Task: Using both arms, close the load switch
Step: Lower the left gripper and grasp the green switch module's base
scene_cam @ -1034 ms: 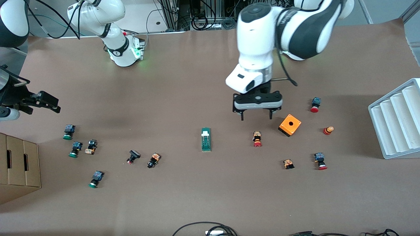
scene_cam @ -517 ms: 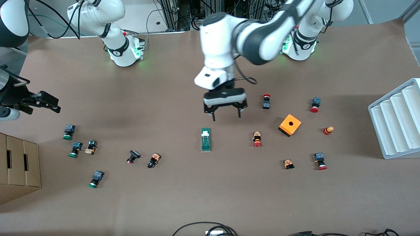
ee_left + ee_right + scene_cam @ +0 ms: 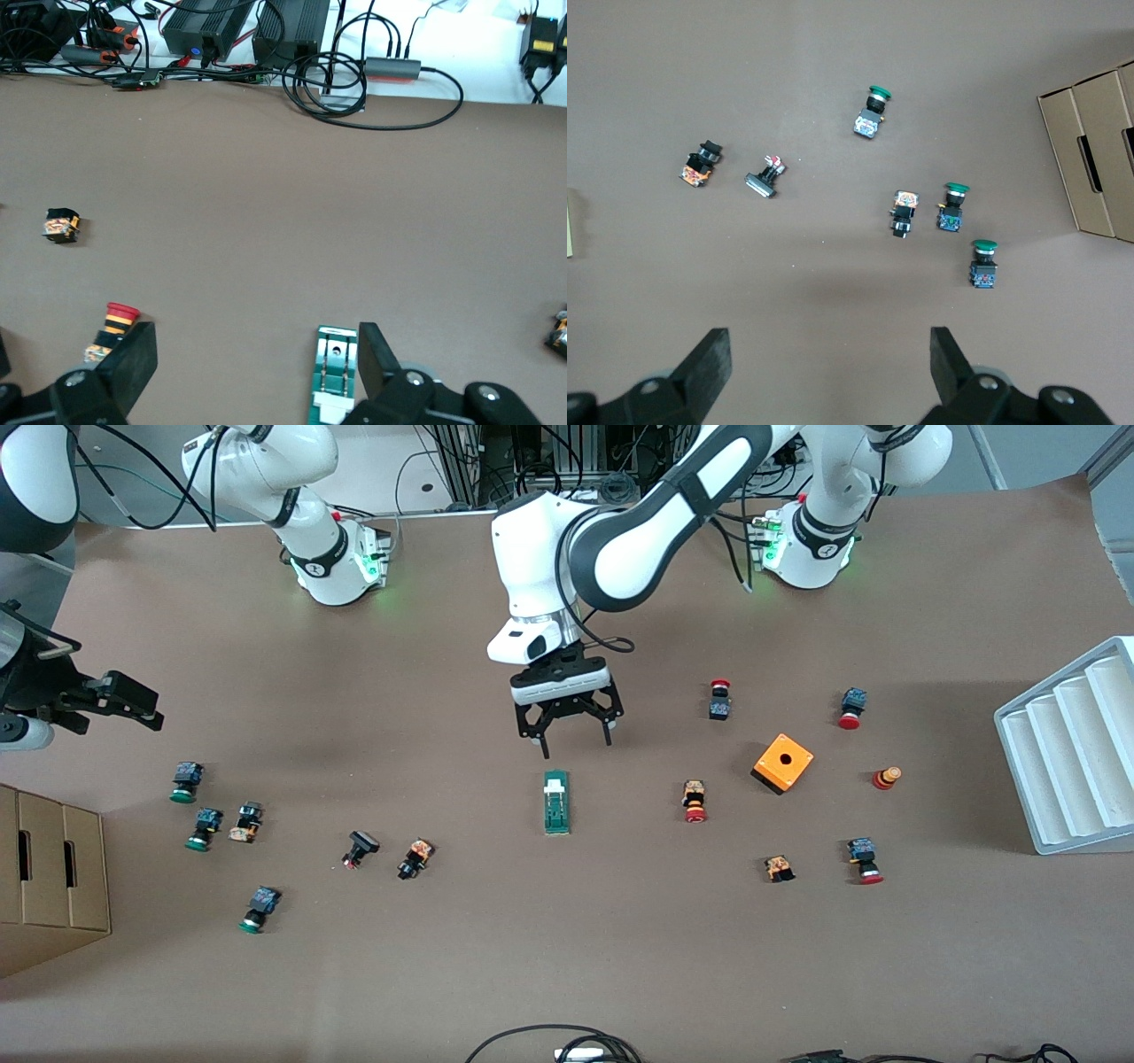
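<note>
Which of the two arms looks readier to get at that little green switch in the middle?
The left. Its open left gripper hangs just above the load switch. The right gripper waits, also open, at the right arm's end of the table.

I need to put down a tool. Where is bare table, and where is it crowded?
Bare: the table strip nearer the front camera than the load switch, and between it and the red-capped push button. Crowded: green-capped buttons near the cardboard box, and around the orange box.

The right tool point(image 3: 824, 367), fingers spread, hangs over bare table above 3 green-capped buttons point(image 3: 953, 207).
</note>
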Available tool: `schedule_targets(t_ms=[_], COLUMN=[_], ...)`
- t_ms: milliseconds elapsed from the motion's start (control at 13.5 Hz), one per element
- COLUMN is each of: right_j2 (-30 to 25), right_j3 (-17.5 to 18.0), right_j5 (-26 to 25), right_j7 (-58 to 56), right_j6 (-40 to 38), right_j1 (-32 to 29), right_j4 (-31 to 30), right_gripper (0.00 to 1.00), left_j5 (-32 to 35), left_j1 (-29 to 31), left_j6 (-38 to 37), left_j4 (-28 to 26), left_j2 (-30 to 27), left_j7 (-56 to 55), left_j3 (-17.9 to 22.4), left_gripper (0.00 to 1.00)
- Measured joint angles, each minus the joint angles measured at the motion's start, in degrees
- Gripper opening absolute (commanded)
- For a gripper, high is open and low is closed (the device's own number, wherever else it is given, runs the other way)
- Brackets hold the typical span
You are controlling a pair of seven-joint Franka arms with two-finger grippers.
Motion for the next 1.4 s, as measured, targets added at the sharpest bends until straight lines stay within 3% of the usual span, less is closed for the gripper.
schedule_targets(t_ms=[813, 1404], right_j2=[0.0, 0.0], right_j3=[0.0, 0.0], right_j5=[0.0, 0.0], right_j7=[0.0, 0.0], right_j6=[0.0, 0.3], right_j1=[0.0, 0.2], right_j4=[0.0, 0.0], right_gripper=[1.0, 1.0], left_j5=[29.7, 41.5], left_j1=[-6.0, -8.4], left_j6=[-0.9, -12.5], left_j4=[-0.1, -0.1], left_j2=[11.7, 16.6], left_j7=[-33.4, -42.7], left_j3=[-0.1, -4.9], left_gripper=[1.0, 1.0])
